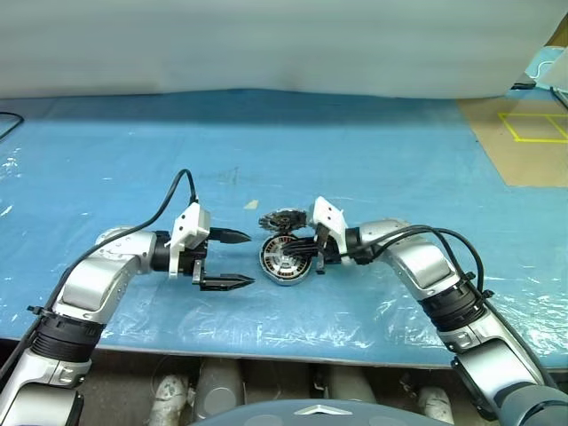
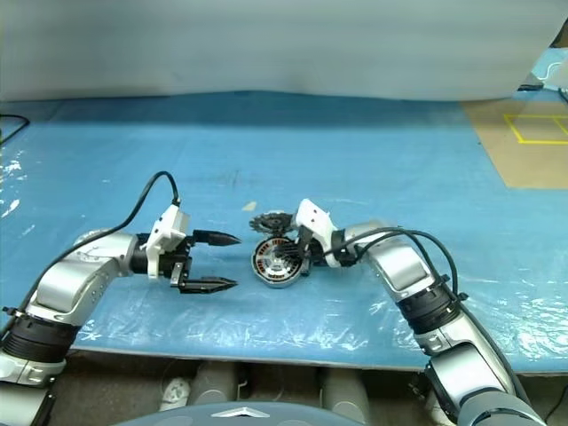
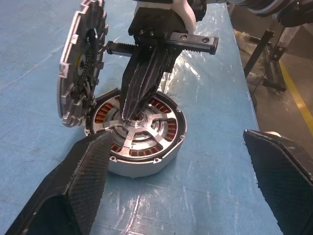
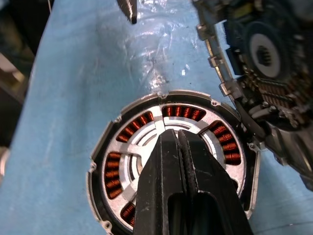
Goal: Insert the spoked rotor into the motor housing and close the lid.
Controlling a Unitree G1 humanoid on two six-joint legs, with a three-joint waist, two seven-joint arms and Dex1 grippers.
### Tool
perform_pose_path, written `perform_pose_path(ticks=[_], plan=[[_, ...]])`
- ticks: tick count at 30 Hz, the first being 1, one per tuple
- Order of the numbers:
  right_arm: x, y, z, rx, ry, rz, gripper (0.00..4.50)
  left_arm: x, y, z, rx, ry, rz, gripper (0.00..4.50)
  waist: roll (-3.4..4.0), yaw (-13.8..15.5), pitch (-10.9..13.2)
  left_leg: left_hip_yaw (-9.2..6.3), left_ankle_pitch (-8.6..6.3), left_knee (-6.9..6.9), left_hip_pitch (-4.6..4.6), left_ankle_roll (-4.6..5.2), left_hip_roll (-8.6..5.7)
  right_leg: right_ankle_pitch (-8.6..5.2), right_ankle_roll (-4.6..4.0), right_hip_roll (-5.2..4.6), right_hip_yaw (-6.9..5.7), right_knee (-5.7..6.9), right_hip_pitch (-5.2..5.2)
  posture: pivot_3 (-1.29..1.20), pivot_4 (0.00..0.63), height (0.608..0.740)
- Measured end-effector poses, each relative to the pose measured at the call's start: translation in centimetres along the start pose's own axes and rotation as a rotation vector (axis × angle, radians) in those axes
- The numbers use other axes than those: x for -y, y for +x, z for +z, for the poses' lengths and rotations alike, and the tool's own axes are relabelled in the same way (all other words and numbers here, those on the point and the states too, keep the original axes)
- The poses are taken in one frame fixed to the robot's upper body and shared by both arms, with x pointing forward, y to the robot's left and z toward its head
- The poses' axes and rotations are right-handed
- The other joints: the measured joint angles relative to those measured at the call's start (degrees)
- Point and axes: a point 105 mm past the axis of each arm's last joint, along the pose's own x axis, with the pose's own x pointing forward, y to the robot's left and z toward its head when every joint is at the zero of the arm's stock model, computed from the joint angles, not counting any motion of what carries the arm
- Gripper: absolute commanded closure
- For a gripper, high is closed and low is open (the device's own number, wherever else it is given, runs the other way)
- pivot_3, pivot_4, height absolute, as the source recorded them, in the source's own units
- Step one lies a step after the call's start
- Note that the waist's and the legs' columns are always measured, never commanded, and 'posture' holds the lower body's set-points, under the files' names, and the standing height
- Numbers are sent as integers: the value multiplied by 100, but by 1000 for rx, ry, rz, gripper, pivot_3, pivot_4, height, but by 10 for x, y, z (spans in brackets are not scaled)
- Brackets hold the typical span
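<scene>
The motor housing (image 1: 282,277) lies flat on the blue table, its copper windings showing around a silver centre (image 3: 164,120). The spoked rotor (image 4: 124,154) sits inside it, silver spokes flush with the windings. The lid (image 1: 282,218) stands tilted on edge against the housing's far side, ridged face and toothed rim showing (image 3: 80,63). My right gripper (image 1: 287,253) is shut, its tips pressed together on the rotor's hub (image 4: 178,137). My left gripper (image 1: 249,258) is open, a short way left of the housing and pointing at it, holding nothing.
The table (image 1: 373,169) is covered with blue sheet and wrinkled clear plastic, its front edge just below my arms. A brown board with yellow tape (image 1: 524,142) lies at the far right. A pale wall runs along the back.
</scene>
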Motion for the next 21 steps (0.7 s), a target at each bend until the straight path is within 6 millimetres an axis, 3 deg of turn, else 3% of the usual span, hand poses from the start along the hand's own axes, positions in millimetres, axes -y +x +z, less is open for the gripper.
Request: perform_pose_path(ticks=[6, 10, 17, 21], plan=[[2, 0, -2, -8, -41, -4, 4481, 0, 0, 0, 2, 2, 4, 0, -1, 1, -1, -2, -14, -1, 50, 21, -6, -25, 42, -3, 10, -4, 47, 0, 150, 740], [1, -5, -2, 20, 24, 15, 4481, -1, 0, -1, 2, 0, 5, 0, -2, 14, -1, -2, -14, -1, 48, 22, -10, -24, 41, -4, 13, -3, 47, 0, 150, 740], [-10, -34, -12, 6, 96, 42, 4481, -2, -1, -2, 1, -5, 12, 0, -2, 13, -1, -3, -13, -8, 7, 21, -5, -4, 6, 1, 5, -12, 14, 0, 150, 740], [7, -56, -10, 46, 152, -77, 4481, -3, -2, -1, 4, 1, 22, 0, -1, -5, -1, -2, -14, -7, 10, 21, -3, -4, 6, 1, 6, -9, 11, 0, 150, 740]])
